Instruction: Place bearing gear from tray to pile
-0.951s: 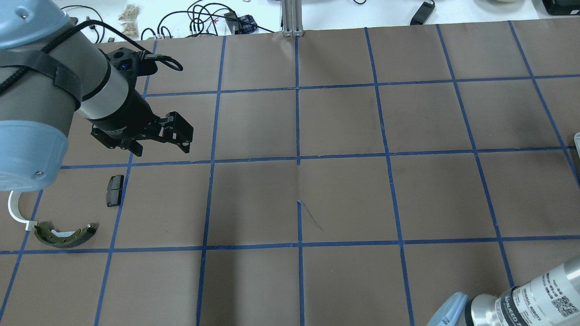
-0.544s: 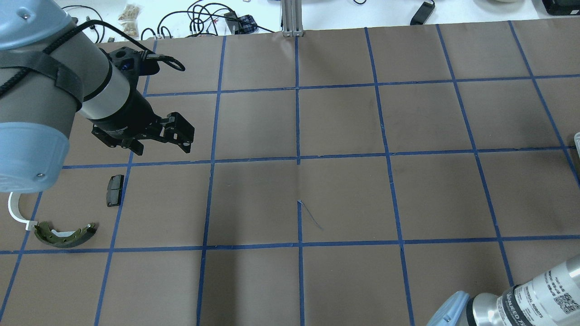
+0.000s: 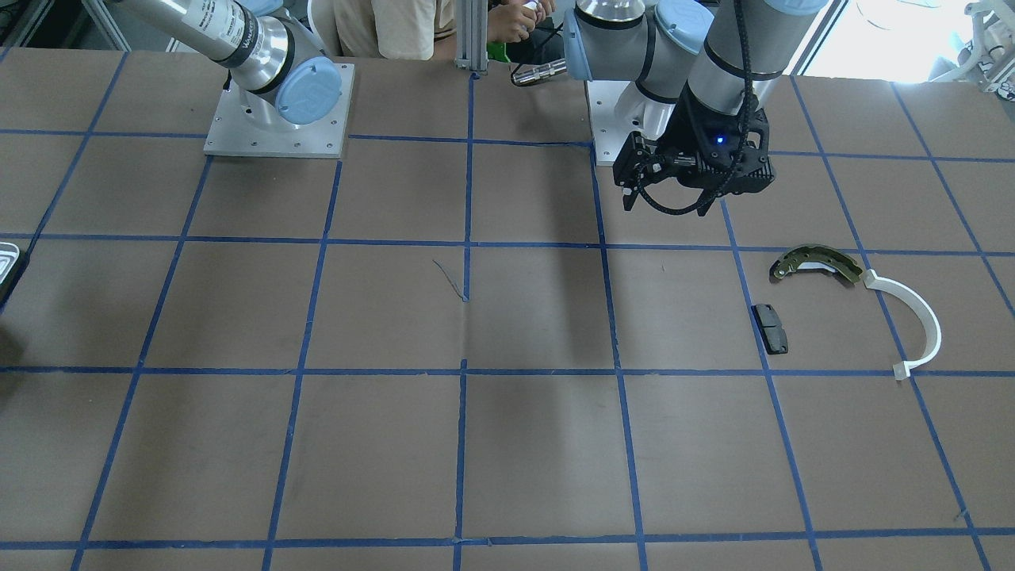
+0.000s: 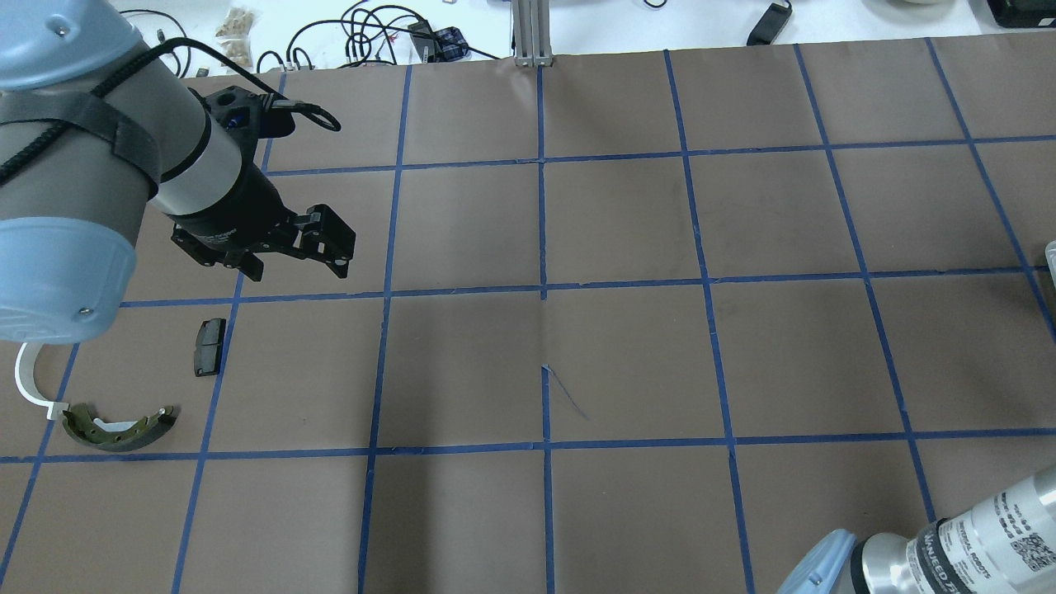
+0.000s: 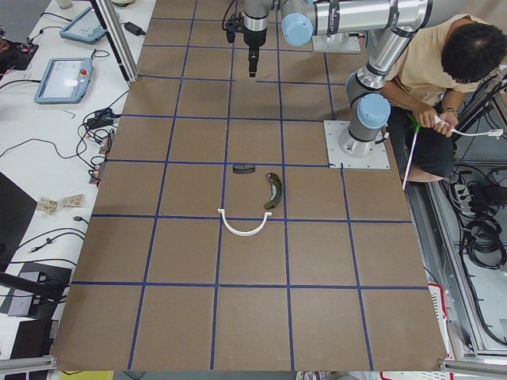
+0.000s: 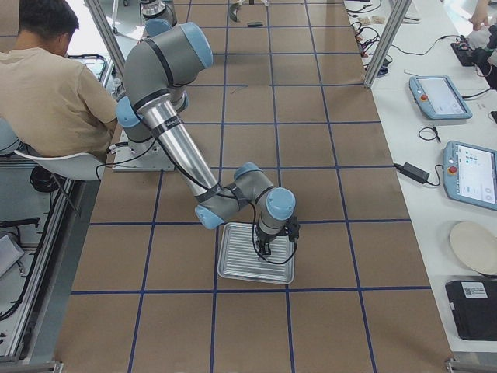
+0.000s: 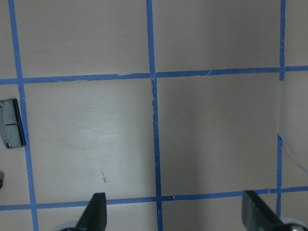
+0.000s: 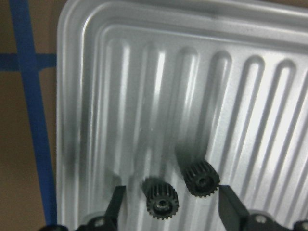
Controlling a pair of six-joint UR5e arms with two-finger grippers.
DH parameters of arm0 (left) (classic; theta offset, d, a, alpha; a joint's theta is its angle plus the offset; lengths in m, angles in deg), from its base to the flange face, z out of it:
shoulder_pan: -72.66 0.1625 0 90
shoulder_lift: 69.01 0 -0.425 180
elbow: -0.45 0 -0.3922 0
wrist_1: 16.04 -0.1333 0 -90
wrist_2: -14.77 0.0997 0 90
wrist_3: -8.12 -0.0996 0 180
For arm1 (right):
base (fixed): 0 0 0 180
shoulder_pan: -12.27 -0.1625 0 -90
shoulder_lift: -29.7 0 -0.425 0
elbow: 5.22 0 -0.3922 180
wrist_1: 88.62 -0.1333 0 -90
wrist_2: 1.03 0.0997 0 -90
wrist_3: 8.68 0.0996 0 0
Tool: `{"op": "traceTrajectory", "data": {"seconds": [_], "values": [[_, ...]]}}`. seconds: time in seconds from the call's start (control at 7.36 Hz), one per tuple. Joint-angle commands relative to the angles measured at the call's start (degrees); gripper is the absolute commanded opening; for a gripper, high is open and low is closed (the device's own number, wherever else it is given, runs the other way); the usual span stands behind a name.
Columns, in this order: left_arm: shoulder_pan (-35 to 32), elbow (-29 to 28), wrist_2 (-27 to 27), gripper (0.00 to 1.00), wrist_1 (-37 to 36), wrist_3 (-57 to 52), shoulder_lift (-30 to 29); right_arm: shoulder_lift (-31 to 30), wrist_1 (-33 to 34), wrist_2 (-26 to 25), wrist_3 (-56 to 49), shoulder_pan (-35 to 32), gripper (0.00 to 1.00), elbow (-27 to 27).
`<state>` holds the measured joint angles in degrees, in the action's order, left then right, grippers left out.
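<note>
The silver ribbed tray [image 8: 72, 96] lies under my right gripper [image 8: 171, 211], which is open and low over it. Two small black gears [image 8: 162, 202] [image 8: 200, 178] lie in the tray between the fingertips, and nothing is gripped. The tray also shows in the exterior right view [image 6: 233, 264]. The pile lies at the left of the overhead view: an olive-brass shoe [image 4: 120, 429], a white half-ring [image 4: 29, 384] and a dark pad [image 4: 209, 346]. My left gripper [image 4: 293, 260] is open and empty above the table, beyond the pad.
Brown table paper with a blue tape grid [image 4: 544, 289]. A metal post [image 4: 532, 33] stands at the far edge, with cables behind it. A seated person [image 6: 54, 85] is by the robot bases. Tablets [image 6: 439, 97] lie on the side bench.
The left arm has hardly moved, its gripper still open. The right arm's segment at the lower right has shifted slightly.
</note>
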<state>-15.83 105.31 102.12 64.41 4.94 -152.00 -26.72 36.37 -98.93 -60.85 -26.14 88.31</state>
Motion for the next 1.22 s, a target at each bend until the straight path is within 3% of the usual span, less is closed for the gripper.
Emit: {"op": "traceTrajectory", "data": {"seconds": [0.0, 0.27, 0.54, 0.82, 1.09], "values": [[0.2, 0.1, -0.1, 1.0, 0.1, -0.1, 0.3, 0.0, -0.4, -0.1, 0.1, 0.0, 0.37, 0.0], [0.2, 0.1, 0.2, 1.0, 0.1, 0.0, 0.4, 0.0, -0.6, -0.3, 0.1, 0.1, 0.16, 0.0], [0.3, 0.9, 0.3, 1.0, 0.1, 0.0, -0.2, -0.5, -1.0, -0.9, 0.0, 0.1, 0.05, 0.1], [0.4, 1.1, 0.0, 1.0, -0.1, -0.3, -0.2, -1.1, -1.2, -1.0, 0.0, 0.0, 0.02, -0.2], [0.9, 1.2, -0.1, 1.0, -1.1, 0.2, -0.1, -4.0, -5.6, -1.1, 0.2, -0.3, 0.0, 0.0]]}}
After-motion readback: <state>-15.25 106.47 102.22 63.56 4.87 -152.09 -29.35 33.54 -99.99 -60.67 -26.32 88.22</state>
